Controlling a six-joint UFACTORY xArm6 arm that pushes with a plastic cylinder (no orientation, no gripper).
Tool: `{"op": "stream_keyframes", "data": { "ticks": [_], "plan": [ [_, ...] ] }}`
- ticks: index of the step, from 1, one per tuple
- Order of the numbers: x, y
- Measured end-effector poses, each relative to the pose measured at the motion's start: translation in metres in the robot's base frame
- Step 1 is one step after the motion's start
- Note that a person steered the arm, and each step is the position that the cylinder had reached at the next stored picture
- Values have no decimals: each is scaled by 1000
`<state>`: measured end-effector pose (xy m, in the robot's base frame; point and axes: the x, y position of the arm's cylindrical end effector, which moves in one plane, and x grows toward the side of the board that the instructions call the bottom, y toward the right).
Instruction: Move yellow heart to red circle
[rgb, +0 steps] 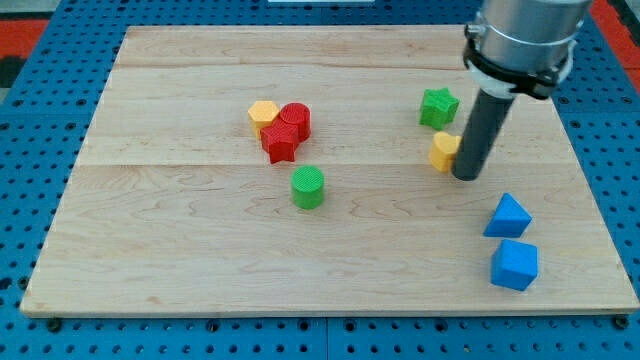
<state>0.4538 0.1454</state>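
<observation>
No fingers, only rod tip (465, 176), touching right side of yellow heart (445, 151) | red circle (296, 118) well apart leftward | placement suits a leftward push.

I am viewing through a single camera. It is looking down obliquely from the near edge, close enough that the counter (200, 280) is nearly filling the frame, while the arm housing is being cropped at the view's top right.
</observation>
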Motion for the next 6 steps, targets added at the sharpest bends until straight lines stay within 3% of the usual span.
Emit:
{"op": "stream_keyframes", "data": {
  "ticks": [1, 2, 4, 6],
  "plan": [
    [-18, 4],
    [-28, 67],
    [-49, -80],
    [-49, -157]
  ]
}}
